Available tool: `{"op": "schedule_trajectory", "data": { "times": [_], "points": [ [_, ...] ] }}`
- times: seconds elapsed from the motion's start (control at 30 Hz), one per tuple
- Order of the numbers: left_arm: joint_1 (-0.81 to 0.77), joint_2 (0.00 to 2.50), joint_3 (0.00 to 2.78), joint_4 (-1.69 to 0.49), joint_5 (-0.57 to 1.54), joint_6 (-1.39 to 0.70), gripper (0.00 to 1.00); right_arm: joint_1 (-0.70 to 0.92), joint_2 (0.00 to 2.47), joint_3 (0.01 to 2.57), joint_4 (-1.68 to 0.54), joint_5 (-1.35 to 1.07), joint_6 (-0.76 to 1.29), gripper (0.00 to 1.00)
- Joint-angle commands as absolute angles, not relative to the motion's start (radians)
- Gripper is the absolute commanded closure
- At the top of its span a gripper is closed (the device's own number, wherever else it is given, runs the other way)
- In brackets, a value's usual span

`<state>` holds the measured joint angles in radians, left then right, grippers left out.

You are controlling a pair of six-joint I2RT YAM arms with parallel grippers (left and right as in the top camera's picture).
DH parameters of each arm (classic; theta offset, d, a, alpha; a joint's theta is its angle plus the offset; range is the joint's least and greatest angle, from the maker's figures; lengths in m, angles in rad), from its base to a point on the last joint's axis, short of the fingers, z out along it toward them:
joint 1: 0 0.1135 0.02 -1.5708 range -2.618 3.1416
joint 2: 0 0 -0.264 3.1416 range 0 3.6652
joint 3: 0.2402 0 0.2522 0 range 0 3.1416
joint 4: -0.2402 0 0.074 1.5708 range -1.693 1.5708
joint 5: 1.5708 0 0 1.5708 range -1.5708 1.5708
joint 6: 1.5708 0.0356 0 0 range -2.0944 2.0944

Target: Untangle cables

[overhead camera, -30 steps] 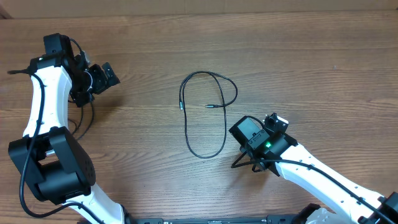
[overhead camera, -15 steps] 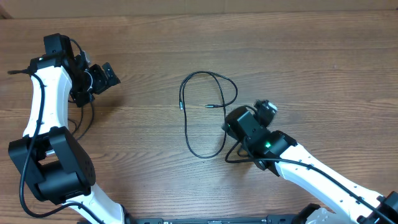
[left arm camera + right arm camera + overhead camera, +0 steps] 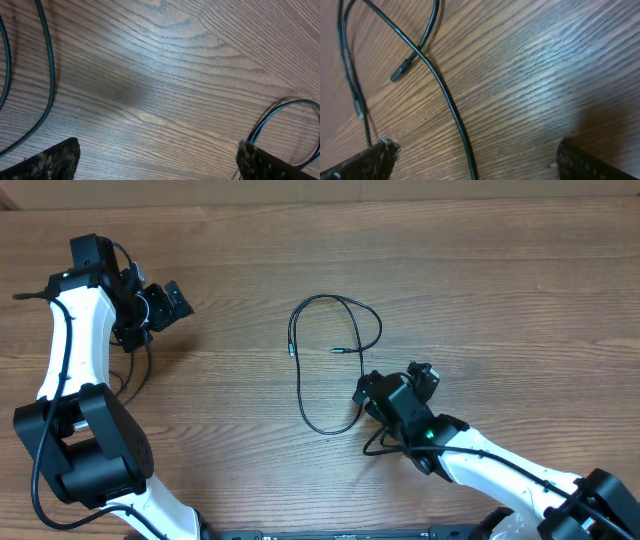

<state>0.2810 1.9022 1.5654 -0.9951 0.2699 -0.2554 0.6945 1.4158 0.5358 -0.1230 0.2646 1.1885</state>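
Observation:
One thin black cable [image 3: 300, 385] lies looped on the wooden table, its strands crossing near the top of the loop. Both small plug tips [image 3: 335, 351] rest inside or beside the loop. My right gripper [image 3: 393, 380] is open just right of the cable's lower bend. In the right wrist view a strand of the cable [image 3: 451, 107] runs across the wood between the wide-apart fingers [image 3: 380, 156], held by neither, with a plug tip [image 3: 397, 75] farther off. My left gripper [image 3: 180, 300] stands open at the far left, away from the cable, over bare wood [image 3: 157, 100].
The arms' own thicker black wires hang by the left arm [image 3: 135, 370] and show at the left side of the left wrist view [image 3: 47, 75]. The right arm's white link [image 3: 500, 470] reaches in from the lower right corner.
The right gripper has opened wide, turned and shifted left toward the cable's lower bend. The cable and the left arm have not moved.

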Motion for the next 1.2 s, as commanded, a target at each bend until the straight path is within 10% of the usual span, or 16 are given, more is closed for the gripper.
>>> {"op": "schedule_trajectory", "data": {
  "times": [0.0, 0.93, 1.17],
  "points": [
    [0.271, 1.912, 1.564, -0.991, 0.281, -0.262, 0.01, 0.694, 1.416, 0.495, -0.065, 0.242, 1.212, 0.00],
    [0.268, 1.912, 1.564, -0.991, 0.281, -0.262, 0.01, 0.546, 1.522, 0.484, 0.020, -0.001, 1.221, 0.08],
    [0.269, 1.912, 1.564, -0.991, 0.281, -0.262, 0.01, 0.555, 1.523, 0.704, -0.262, 0.026, 1.071, 0.09]
  ]
}}
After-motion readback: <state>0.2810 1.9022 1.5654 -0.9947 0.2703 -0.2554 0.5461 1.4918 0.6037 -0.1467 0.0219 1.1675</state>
